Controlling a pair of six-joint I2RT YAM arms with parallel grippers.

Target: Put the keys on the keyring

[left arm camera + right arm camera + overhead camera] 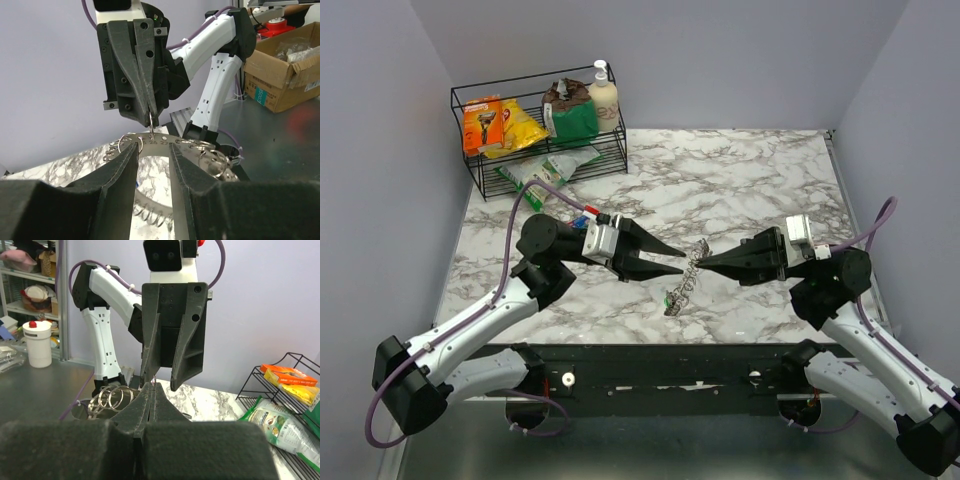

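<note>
We noted left arm [470,325], right arm [880,350] at table's [740,180] near edge: white links, black joints, purple cables [506,250], black tapered fingers [655,247], screws [105,49].

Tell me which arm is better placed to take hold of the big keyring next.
Left. The left hand is open, its fingertips just short of the keyring, so it probably only needs to move forward and close. The right hand is shut on a small loop.
</note>
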